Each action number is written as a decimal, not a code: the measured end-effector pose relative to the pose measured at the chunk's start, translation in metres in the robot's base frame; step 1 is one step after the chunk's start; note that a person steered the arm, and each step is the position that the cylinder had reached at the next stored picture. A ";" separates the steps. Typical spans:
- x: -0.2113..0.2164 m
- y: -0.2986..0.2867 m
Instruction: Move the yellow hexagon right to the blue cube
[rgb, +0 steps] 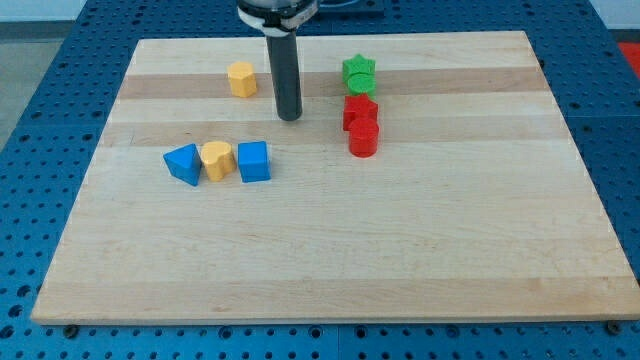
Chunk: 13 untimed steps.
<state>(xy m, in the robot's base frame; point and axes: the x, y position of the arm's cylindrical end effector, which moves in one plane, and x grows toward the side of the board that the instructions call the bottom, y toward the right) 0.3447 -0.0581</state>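
Note:
A yellow hexagon (241, 78) sits near the view's top, left of centre. The blue cube (254, 161) lies lower down, at the right end of a row with a yellow block (216, 159) in the middle and a blue triangular block (183, 163) at the left. My tip (290, 117) rests on the board to the right of and a little below the yellow hexagon, apart from it, and above and right of the blue cube.
A green star block (359, 68) and a green round block (361, 85) sit at the top, right of my tip. Below them are a red star block (360, 110) and a red cylinder (363, 139). The wooden board (400, 240) lies on a blue perforated table.

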 end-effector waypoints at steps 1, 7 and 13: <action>-0.025 0.000; -0.086 -0.090; 0.006 -0.092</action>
<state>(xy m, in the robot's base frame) 0.3505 -0.1496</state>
